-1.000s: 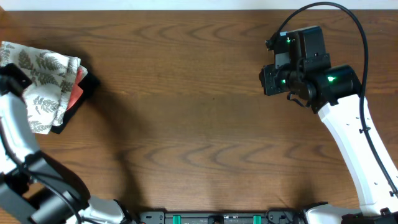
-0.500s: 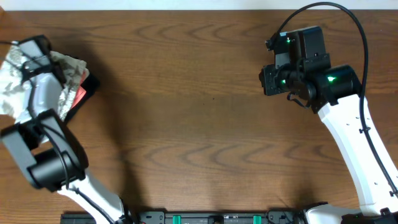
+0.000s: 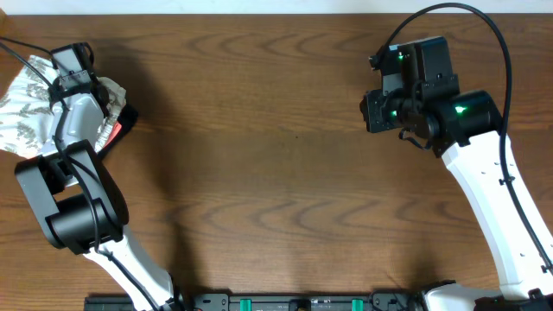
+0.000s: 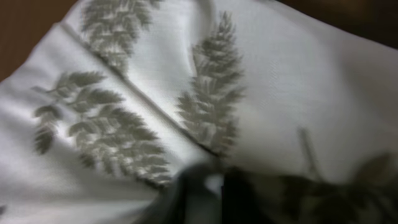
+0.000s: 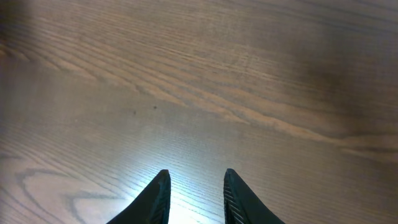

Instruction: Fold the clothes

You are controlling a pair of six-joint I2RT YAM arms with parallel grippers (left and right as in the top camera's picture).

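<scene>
1. Dress (image 3: 26, 104) bunched at table (image 3: 259, 173) far-left corner, atop coral-pink garment (image 3: 111, 134) and black garment (image 3: 128, 117); left arm (image 3: 73, 173) overlaps it.
2. Left gripper (image 4: 208, 186): opening at dress fabric, blurry.
3. Right gripper (image 5: 194, 174): slightly parted, empty, over table.

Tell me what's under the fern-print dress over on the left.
Overhead, a coral-pink garment and a black garment peek out from the dress along its right edge. How far they extend underneath is covered.
</scene>
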